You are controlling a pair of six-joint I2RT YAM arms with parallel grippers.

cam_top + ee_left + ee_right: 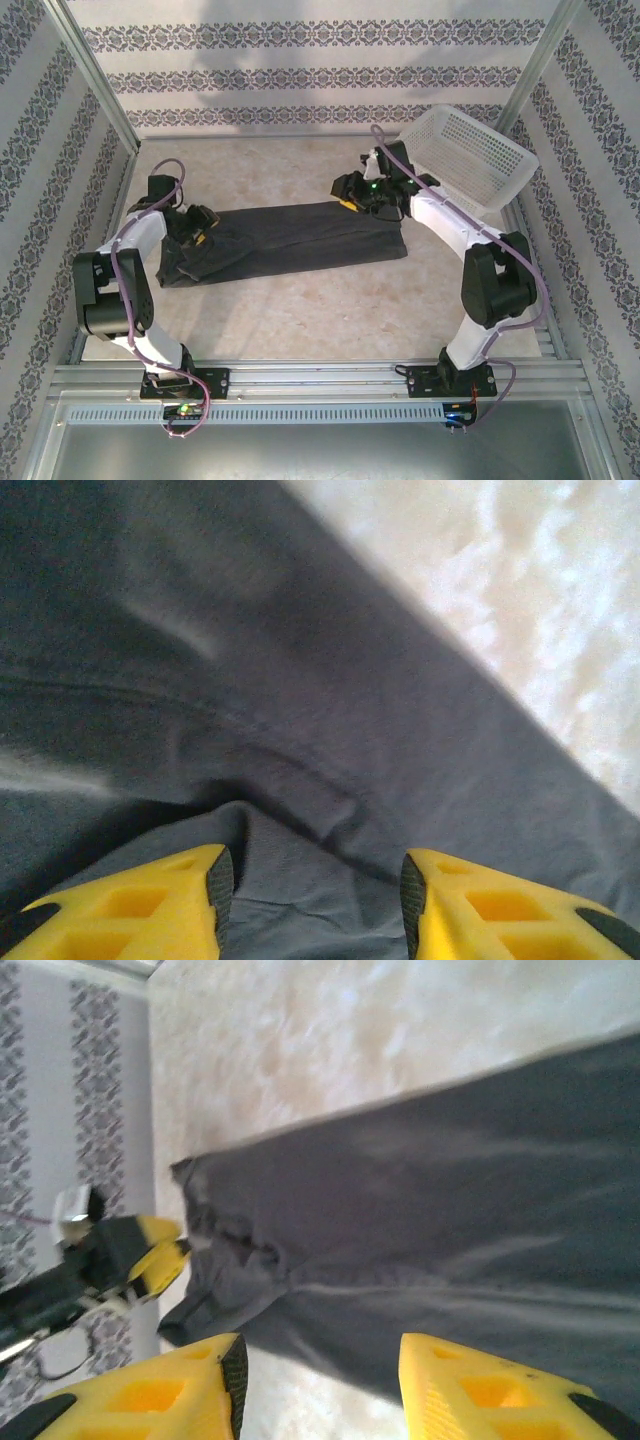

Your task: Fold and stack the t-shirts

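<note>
left gripper [315, 895] spread over t-shirt [285, 240] end | right gripper [320, 1380] spread, opposite end | likely placed for crosswise fold

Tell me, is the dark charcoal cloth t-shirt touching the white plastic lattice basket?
Apart. The top view shows the t-shirt ending well short of the basket.

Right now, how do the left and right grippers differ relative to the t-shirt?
The left gripper is at the t-shirt's left end; the right gripper is at its far edge near the right end, by the white basket. The left gripper sits low, with cloth bunched between its fingers; the right gripper hangs higher, with most of the shirt visible under it. Both are open, with yellow fingers.
</note>
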